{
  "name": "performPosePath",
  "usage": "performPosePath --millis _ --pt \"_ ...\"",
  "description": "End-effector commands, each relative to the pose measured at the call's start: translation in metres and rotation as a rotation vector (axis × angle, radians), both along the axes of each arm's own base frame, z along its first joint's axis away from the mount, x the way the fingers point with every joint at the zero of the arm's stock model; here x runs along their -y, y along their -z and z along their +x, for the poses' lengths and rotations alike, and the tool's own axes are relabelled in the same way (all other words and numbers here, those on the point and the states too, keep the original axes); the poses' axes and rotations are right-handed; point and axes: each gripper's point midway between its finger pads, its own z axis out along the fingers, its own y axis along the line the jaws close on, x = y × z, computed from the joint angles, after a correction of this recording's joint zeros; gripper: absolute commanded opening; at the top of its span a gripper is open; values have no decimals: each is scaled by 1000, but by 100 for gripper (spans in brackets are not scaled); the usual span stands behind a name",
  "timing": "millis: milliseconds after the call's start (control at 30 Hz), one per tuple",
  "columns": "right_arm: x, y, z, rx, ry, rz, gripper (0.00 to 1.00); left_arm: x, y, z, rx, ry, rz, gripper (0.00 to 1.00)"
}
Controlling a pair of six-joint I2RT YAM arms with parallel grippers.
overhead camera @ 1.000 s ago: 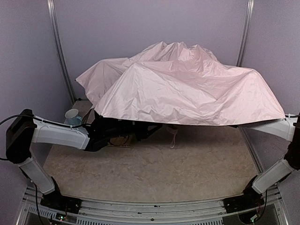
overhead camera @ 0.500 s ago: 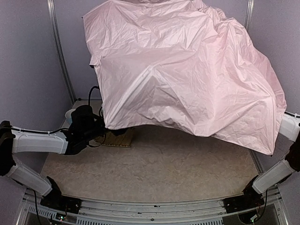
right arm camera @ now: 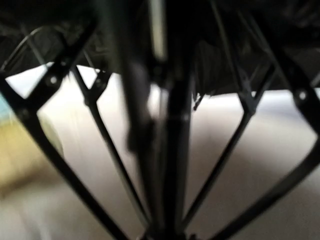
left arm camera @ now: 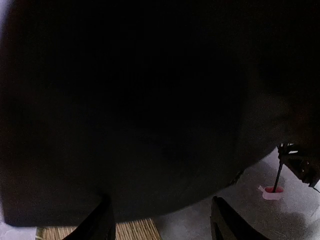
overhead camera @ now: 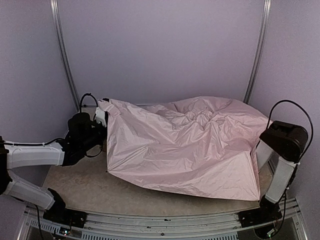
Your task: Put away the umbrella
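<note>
The umbrella [overhead camera: 185, 140] is held open by my right gripper, low over the table, its pale pink fabric covering most of it. My left gripper [overhead camera: 101, 120] is at the canopy's left edge. In the left wrist view it [left arm camera: 160, 200] is open and empty, and the black lining [left arm camera: 150, 100] fills the view. The thin shaft [left arm camera: 278, 175] and small pink handle [left arm camera: 272, 193] show far right. My right gripper [right arm camera: 165, 232] is hidden under the fabric in the top view. Its blurred wrist view shows the black shaft [right arm camera: 175, 125] and ribs running into the closed jaws.
A woven bamboo tray [left arm camera: 130, 232] lies under the canopy's left edge, below the left fingers. The right arm [overhead camera: 282, 142] is folded up by the right wall. Metal posts [overhead camera: 62, 50] stand at the back corners. A strip of bare table [overhead camera: 100, 190] shows in front.
The canopy swung high up half a second ago and has now swung down low over the table. The right arm has pulled back and folded. The left gripper has come out from under the canopy to its left edge.
</note>
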Motion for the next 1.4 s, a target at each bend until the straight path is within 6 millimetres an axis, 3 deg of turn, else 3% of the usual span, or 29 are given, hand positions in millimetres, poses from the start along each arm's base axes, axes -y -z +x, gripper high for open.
performPosePath --millis 0,300,400,467,500,633,700,833,967,1067,1133,1267,1300,1367 --pt "10 -26 -12 117 1 121 0 3 -9 3 19 12 0 63" --pt "12 26 -18 -11 2 49 0 13 -9 -4 30 50 16 63" --pt "15 33 -25 -27 1 26 0 19 -14 -11 52 80 26 63" --pt "16 16 -27 19 0 39 0 27 -21 -19 79 122 38 63" --pt "16 -2 -28 72 -2 56 0 32 -25 -24 93 148 47 63" --pt "12 -93 -20 297 7 96 0 76 -33 -67 133 427 149 62" --pt "6 -139 -18 377 -25 72 0 90 -27 -91 104 569 223 62" --pt "22 -201 -8 473 -33 34 0 91 -23 -125 88 738 294 64" --pt "68 -246 5 510 -8 35 0 76 -9 -141 112 779 345 69" --pt "72 -267 4 545 -19 -66 0 64 -5 -142 136 752 365 70" --pt "64 -268 3 545 -57 -160 0 56 -17 -137 181 713 348 70" --pt "47 -257 -7 487 -194 -210 0 36 -87 -144 364 698 126 72" --pt "42 -256 -11 472 -228 -193 0 31 -115 -148 477 678 39 76" --pt "31 -255 -19 458 -276 -166 0 29 -132 -151 548 657 -61 82"
